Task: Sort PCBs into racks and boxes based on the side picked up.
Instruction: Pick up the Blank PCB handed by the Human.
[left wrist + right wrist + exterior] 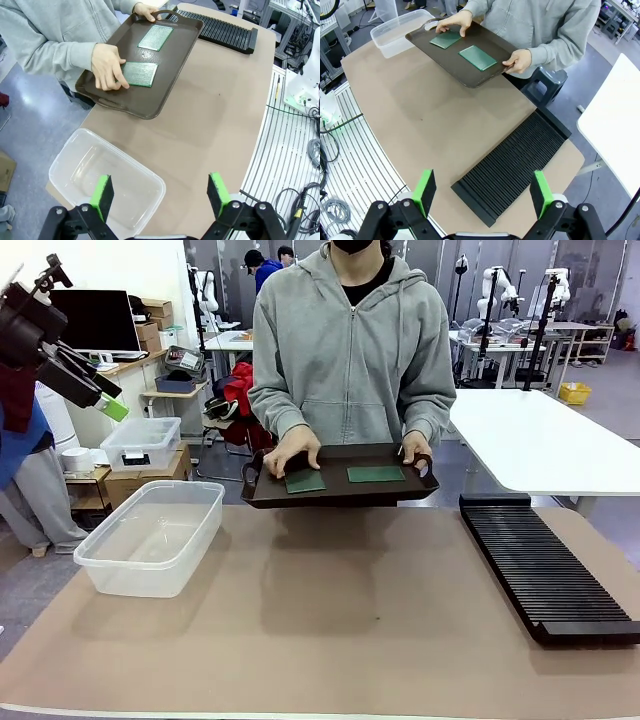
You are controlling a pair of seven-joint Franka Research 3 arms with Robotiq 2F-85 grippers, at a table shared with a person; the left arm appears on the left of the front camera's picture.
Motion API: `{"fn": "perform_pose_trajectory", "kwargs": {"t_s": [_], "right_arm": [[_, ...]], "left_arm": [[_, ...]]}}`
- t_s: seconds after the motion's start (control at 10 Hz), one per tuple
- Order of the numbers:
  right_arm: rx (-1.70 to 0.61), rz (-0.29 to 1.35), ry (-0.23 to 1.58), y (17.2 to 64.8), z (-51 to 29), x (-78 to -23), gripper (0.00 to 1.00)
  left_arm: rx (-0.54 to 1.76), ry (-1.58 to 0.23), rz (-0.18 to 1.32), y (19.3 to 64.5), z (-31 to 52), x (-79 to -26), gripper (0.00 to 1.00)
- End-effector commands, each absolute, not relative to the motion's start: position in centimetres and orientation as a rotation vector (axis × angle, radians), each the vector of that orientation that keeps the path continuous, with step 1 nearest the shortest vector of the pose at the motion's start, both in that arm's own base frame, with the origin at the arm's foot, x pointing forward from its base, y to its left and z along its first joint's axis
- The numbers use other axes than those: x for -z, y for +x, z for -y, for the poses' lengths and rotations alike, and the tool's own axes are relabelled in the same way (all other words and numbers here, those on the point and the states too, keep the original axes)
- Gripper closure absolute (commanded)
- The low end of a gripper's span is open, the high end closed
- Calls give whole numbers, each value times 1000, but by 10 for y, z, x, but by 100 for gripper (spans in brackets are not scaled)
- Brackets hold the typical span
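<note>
- Left gripper [160, 176] & right gripper [482, 173]: both wide open, empty, up off table [330, 640].
- PCBs: 2, one [304, 481] & other [376, 474], flat on brown tray [340, 498]; none sorted yet.
- Person's hands [292, 450] hold tray at far table edge, fingers of one on a PCB.
- Rack [545, 565] slots bare, tub [150, 535] empty; whole job left, I'd say.

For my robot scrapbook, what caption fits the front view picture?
A person holds a brown tray with two green PCBs; clear box left, black rack right.
</note>
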State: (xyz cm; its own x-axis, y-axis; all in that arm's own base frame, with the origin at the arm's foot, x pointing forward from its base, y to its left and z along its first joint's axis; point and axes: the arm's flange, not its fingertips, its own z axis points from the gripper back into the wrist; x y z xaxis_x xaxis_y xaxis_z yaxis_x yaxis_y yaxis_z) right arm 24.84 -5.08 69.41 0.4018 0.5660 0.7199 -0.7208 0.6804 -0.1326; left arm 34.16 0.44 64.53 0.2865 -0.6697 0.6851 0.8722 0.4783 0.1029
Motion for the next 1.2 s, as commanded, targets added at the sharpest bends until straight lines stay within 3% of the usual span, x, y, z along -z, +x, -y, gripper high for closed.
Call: {"fn": "perform_pose_trajectory", "kwargs": {"t_s": [0.0,1.1], "right_arm": [[-823,813,217,248,51,-693,0],[-823,813,217,248,51,-693,0]], "left_arm": [[1051,-322,740,342,-5,-645,0],[1051,-322,740,342,-5,-645,0]]}}
